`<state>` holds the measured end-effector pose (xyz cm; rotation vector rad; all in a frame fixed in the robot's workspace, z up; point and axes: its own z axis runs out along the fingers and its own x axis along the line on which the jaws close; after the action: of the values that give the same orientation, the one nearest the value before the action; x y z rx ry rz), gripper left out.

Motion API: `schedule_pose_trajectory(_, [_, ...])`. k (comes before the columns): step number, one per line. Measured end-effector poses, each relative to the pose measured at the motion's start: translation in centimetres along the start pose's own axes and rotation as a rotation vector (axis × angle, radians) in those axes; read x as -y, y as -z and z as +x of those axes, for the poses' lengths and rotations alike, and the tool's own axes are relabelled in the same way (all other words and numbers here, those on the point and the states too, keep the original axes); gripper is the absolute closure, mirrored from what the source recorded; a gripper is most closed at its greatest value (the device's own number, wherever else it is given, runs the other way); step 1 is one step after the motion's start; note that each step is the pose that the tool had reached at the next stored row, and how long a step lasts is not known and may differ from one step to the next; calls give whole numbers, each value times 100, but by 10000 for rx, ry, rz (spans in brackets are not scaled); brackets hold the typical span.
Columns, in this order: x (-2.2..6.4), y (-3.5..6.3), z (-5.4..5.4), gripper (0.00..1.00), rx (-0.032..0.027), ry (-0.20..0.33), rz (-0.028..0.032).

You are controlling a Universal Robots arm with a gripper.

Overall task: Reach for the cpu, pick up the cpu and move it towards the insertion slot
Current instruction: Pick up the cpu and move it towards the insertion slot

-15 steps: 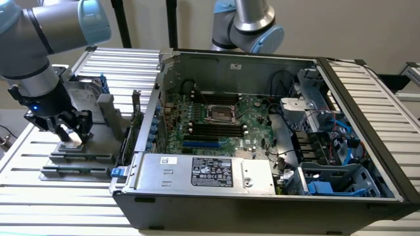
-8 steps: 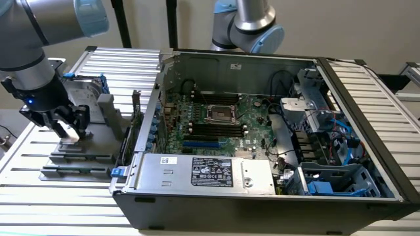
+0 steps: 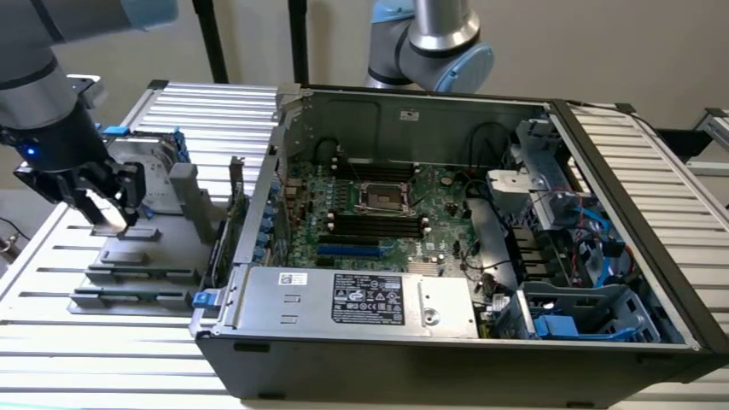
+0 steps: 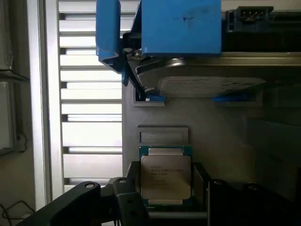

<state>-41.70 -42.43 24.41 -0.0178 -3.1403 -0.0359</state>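
My end effector (image 3: 106,219) hangs over the ribbed, pale metal slats of the bench (image 3: 194,107). Its dark, angular fingers (image 4: 126,200) are spread wide and grip the cpu (image 4: 165,176) by two opposite edges. The chip is a small flat square with a matte silver-grey lid, faint printed lettering and a thin green rim of circuit board. In the exterior view it shows as a pale plate between my fingertips.

Below the chip lies a grey moulded tray (image 3: 137,265), smooth and dull. A shallow rectangular recess (image 4: 163,136) is pressed into it just past my fingertips. Farther out along the same tray stands a hard drive (image 4: 207,87) with a silver casing, held in a glossy blue plastic frame (image 4: 181,26).

The insertion slot (image 3: 381,198) is well apart from my end effector, toward the exterior view's right. It sits inside an open black steel case (image 3: 456,367). The slot is a square frame of shiny silver metal around a dark centre, set on a green motherboard (image 3: 445,192). Long black memory slots (image 3: 376,226) run just beside it.
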Motion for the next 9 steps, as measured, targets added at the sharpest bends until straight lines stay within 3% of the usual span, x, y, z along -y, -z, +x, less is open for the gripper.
schedule_pose_trajectory(9, [9,409,-49,46,0,-6,1])
